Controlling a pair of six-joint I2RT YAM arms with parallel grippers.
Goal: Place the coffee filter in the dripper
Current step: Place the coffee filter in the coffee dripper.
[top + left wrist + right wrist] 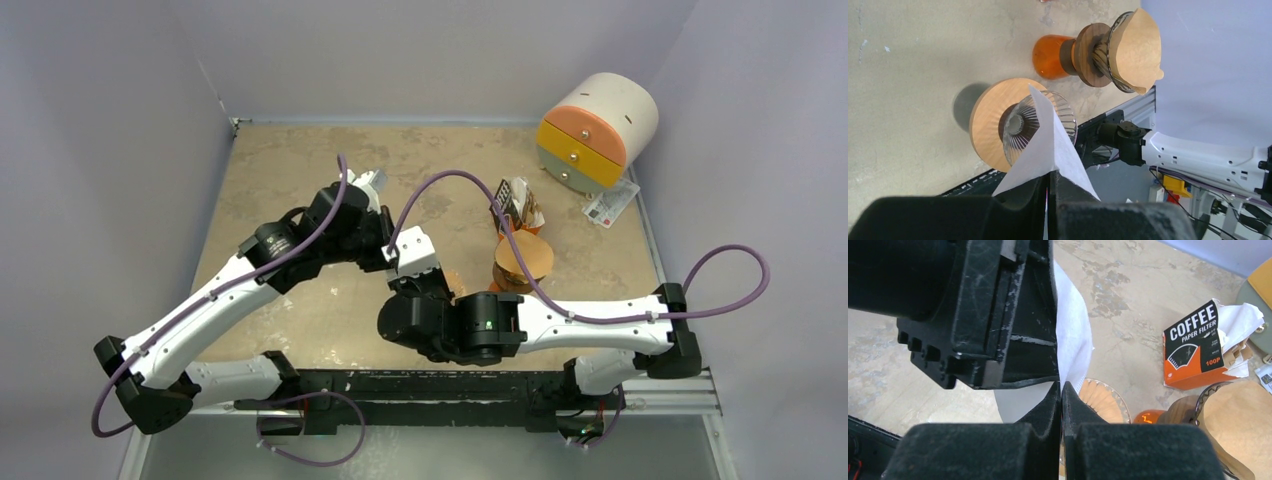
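Observation:
A white paper coffee filter (1050, 142) is pinched from two sides. My left gripper (1049, 176) is shut on its upper rim. My right gripper (1061, 386) is shut on its edge, with the filter (1073, 337) rising between it and the left gripper's black body (998, 315). The glass dripper on a round wooden base (1020, 125) stands empty just past the filter, and it also shows in the right wrist view (1103, 400). In the top view both grippers meet mid-table, left (388, 250) and right (412, 268), beside the dripper (455, 282).
An orange carafe with a wooden collar and a brown filter (1118, 50) stands to the right of the dripper (522, 262). An orange coffee filter box (1193, 345) lies behind it. A round drawer unit (597, 130) sits at the back right.

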